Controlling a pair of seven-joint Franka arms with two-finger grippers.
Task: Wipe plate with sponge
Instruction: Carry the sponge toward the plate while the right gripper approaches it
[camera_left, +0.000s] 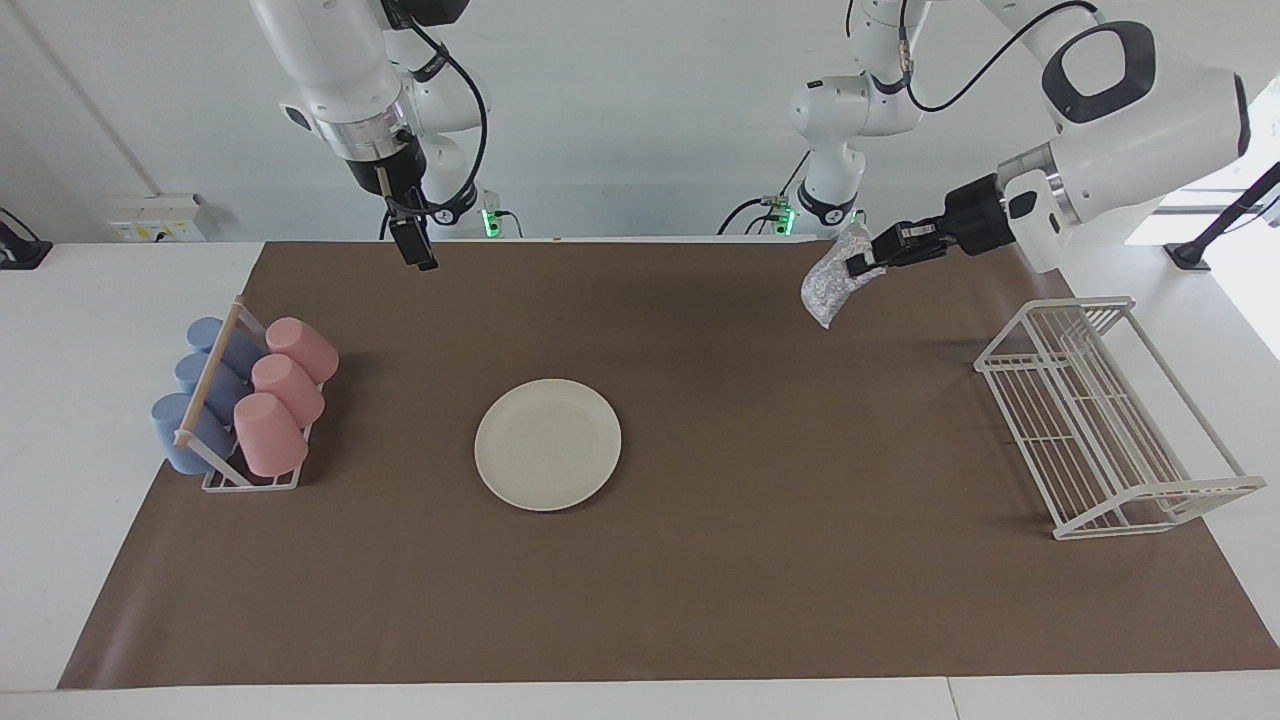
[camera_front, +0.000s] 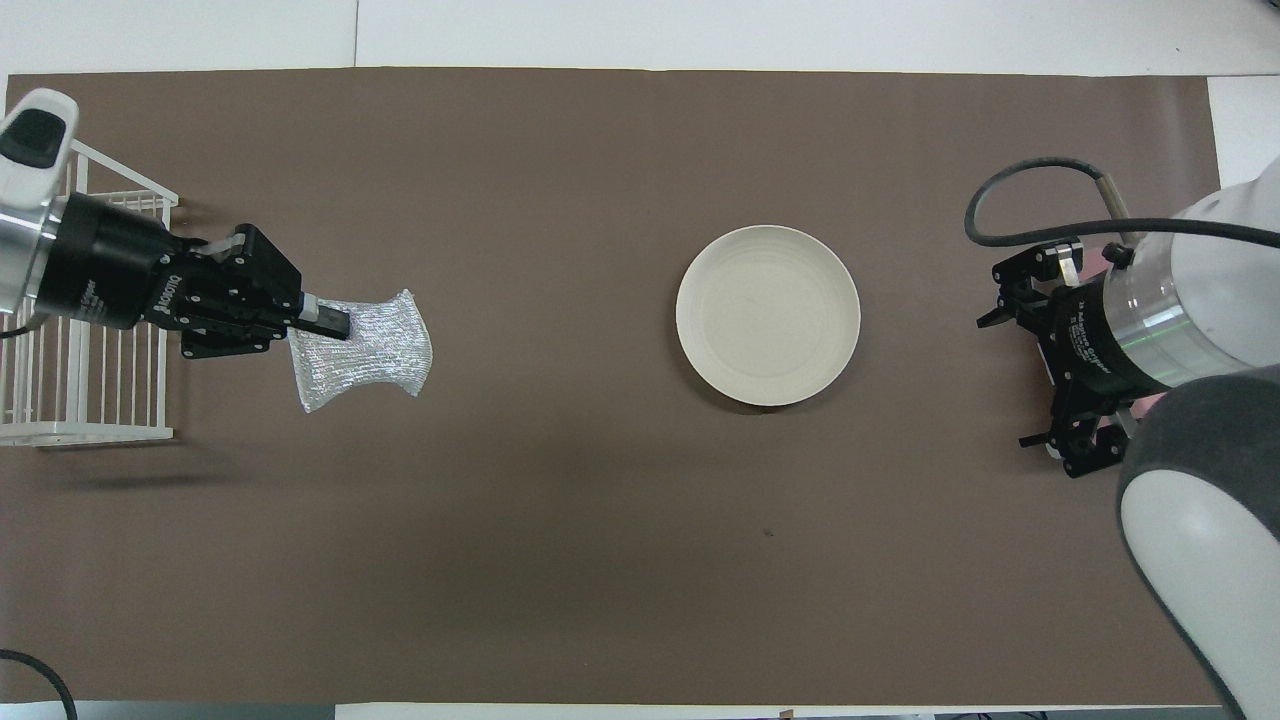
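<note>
The cream-white plate lies flat and bare on the brown mat, near its middle; it also shows in the overhead view. My left gripper is shut on one edge of the silvery sponge, which hangs in the air over the mat between the wire rack and the plate. The overhead view shows the gripper and the sponge well apart from the plate. My right gripper hangs raised over the mat at the right arm's end, holding nothing, and moves slowly.
A white wire rack stands at the left arm's end of the mat, seen in the overhead view too. A holder with pink and blue cups stands at the right arm's end.
</note>
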